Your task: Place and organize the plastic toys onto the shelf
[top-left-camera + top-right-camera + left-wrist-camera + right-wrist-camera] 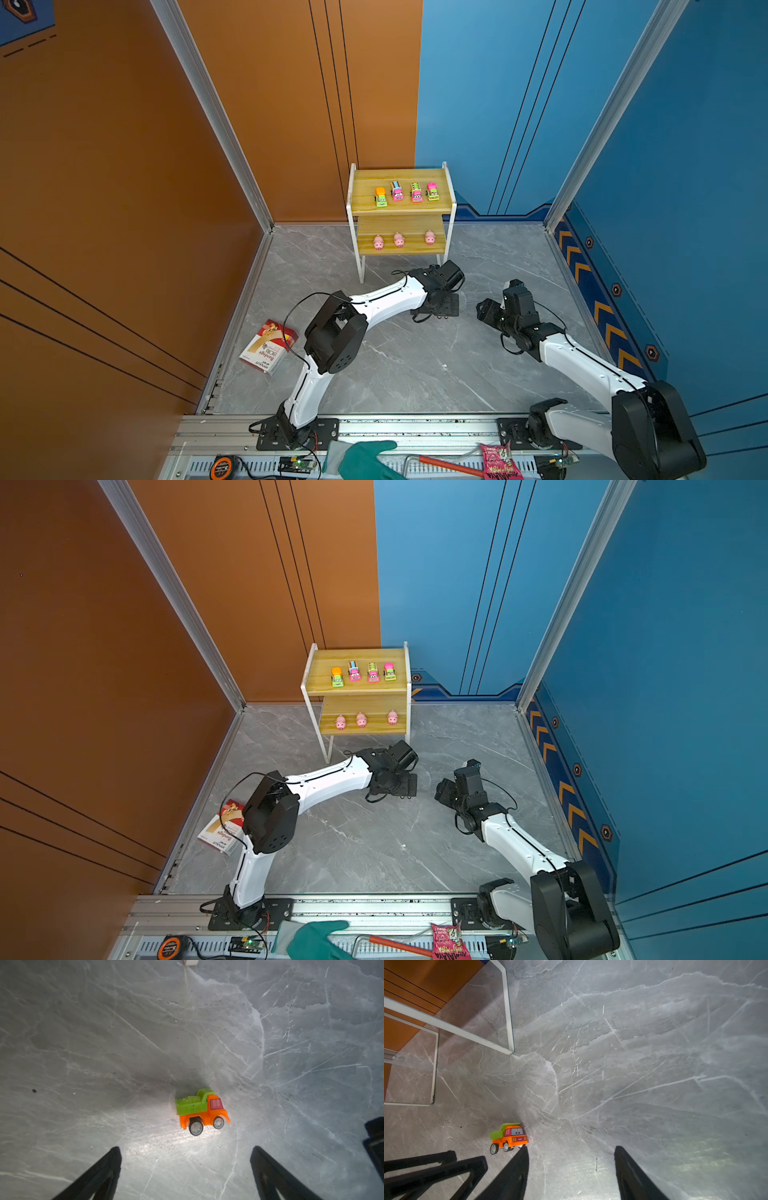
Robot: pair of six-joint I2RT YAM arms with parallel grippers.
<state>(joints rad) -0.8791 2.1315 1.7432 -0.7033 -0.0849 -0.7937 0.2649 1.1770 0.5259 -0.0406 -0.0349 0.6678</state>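
Note:
The shelf [365,183] [320,675] stands at the back wall. Its upper board carries several neon trucks, among them an orange-and-green one [381,197] and a pink one [397,191]. Three pink pigs [399,240] [361,720] line the lower board. One more orange truck with a green bed [201,1110] [508,1137] stands on the floor, hidden in both top views. My left gripper [186,1148] [436,307] hangs open above that truck, apart from it. My right gripper [571,1147] [486,311] is open and empty, with the truck just outside one finger.
The shelf's white legs [508,1022] stand close behind the truck. A bandage box [270,347] lies at the left wall. At the front rail are a teal glove [361,459], a pink snack packet [496,461], a tape measure [220,465] and a red-handled tool [449,465].

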